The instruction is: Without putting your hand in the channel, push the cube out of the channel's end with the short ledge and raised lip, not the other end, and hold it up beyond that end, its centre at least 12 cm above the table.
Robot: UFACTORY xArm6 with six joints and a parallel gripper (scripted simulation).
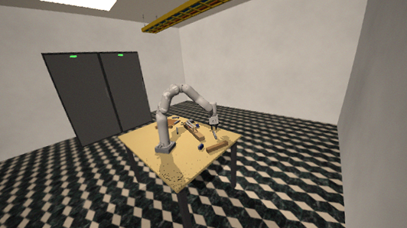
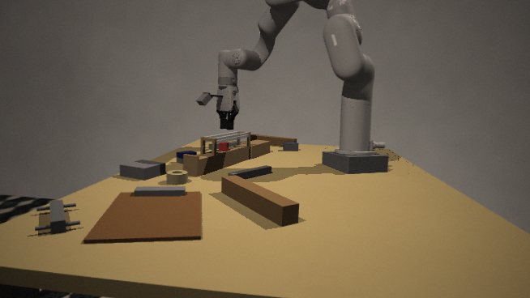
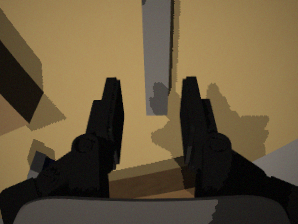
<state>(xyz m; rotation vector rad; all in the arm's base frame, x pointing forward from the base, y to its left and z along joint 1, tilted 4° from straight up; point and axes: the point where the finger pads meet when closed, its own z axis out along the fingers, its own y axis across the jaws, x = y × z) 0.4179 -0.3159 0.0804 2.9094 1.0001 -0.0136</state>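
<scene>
A small red cube (image 2: 224, 146) sits inside the wooden channel (image 2: 227, 154), under a frame of rails at mid-table. My gripper (image 2: 227, 125) hangs in the air above the table, fingers partly open with nothing between them. In the wrist view the open fingers frame a long dark grey bar (image 3: 158, 36) that lies flat on the table below; the bar is hidden in the exterior view (image 2: 250, 172), behind the channel. In the top view the gripper (image 1: 214, 126) is to the right of the channel (image 1: 194, 129).
A long brown block (image 2: 259, 199) lies in front of another grey bar. A flat brown board (image 2: 147, 217) with a grey slab, a tan ring (image 2: 177, 176), a grey block (image 2: 142, 168) and a blue block (image 2: 188, 153) stand to the left. The arm's base (image 2: 355, 161) is at the right.
</scene>
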